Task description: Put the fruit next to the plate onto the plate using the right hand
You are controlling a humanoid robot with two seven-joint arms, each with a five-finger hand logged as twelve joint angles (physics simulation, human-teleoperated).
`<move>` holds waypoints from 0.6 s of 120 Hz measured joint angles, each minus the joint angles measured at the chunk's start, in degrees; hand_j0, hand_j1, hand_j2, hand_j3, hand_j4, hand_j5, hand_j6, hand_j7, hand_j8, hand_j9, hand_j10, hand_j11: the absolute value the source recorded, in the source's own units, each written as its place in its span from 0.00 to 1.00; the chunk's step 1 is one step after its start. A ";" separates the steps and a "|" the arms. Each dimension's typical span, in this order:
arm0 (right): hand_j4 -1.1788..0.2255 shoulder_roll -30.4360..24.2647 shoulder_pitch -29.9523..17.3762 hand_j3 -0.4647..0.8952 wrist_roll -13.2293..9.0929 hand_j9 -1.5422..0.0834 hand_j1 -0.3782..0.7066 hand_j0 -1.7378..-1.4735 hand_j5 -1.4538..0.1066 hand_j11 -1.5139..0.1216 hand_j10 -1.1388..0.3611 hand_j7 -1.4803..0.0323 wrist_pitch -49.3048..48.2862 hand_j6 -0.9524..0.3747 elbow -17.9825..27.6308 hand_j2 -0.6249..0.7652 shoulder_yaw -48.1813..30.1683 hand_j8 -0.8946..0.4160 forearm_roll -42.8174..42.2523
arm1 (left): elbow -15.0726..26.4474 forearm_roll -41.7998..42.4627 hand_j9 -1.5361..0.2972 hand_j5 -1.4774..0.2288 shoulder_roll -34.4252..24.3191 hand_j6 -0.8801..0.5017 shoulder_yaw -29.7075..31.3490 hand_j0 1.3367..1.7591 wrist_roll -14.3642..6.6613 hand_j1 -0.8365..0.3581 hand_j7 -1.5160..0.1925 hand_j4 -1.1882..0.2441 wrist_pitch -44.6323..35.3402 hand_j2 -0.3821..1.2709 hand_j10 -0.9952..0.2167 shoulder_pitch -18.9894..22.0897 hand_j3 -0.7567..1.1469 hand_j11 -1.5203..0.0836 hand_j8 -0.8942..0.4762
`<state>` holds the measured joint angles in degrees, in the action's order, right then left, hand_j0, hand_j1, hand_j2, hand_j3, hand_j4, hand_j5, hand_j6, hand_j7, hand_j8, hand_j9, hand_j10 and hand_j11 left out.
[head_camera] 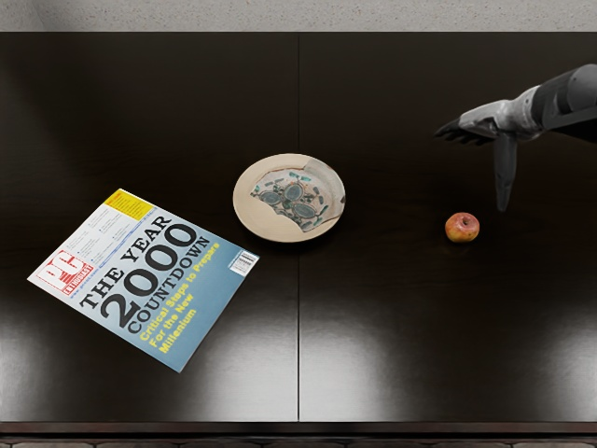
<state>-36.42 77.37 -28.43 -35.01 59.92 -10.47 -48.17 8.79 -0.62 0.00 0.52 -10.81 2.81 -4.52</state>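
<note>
1. Fruit sits on the dark table, to the right of the plate and well apart from it. Not on the plate yet.
2. Fruit's small, reddish w/ a paler patch, and roundish, so no real long axis. Which way its stem end points: can't tell, too small.
3. Right hand is at upper right, w/ the arm coming in from the right edge. In the pic it sits up and to the right of the fruit, not touching it.
4. Hand state: fingers apart, stretched flat toward the left. Thumb hangs straight down, w/ a clear gap btwn its tip and the fruit. Grasping nothing.
5. Plate is round and beige w/ a blue-green pattern in the middle, lying near table centre.
6. Mag lies flat at lower left, turned at a slant. Its right-hand corner is near the plate's lower-left rim, just apart. Cover reads "THE YEAR 2000 COUNTDOWN", w/ the lines rising toward the right.
7. Count: 1 fruit, 1 plate, 1 mag, 1 hand in view.
</note>
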 joint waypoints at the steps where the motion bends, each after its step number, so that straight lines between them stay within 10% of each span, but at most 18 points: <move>1: 0.84 0.00 0.00 0.34 -0.04 0.95 0.03 0.30 0.93 0.93 0.76 0.98 0.00 0.71 -0.01 0.45 0.03 0.68 0.22 | 0.00 0.00 0.83 0.86 0.00 0.63 0.00 0.76 0.00 0.98 0.88 0.82 0.00 0.23 0.81 -0.02 0.40 0.94 0.65; 52: 0.84 -0.09 2.09 0.34 -6.27 0.95 0.03 0.30 0.93 0.93 0.76 0.98 0.00 0.71 3.01 0.45 -2.60 0.68 13.04 | 0.00 0.00 0.83 0.86 0.00 0.63 -0.01 0.76 0.00 0.98 0.88 0.82 0.00 0.23 0.81 0.03 0.40 0.94 0.65; 72: 0.84 -4.48 0.55 0.34 -6.51 0.95 0.03 0.30 0.93 0.93 0.76 0.98 0.00 0.71 15.61 0.45 -4.09 0.68 10.28 | 0.00 0.00 0.83 0.86 0.00 0.63 0.00 0.76 0.00 0.98 0.88 0.82 0.00 0.23 0.81 -0.03 0.40 0.94 0.65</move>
<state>-40.90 77.92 -34.94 -35.01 75.53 -14.56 -37.88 8.79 -0.62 0.00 0.52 -10.81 2.81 -4.55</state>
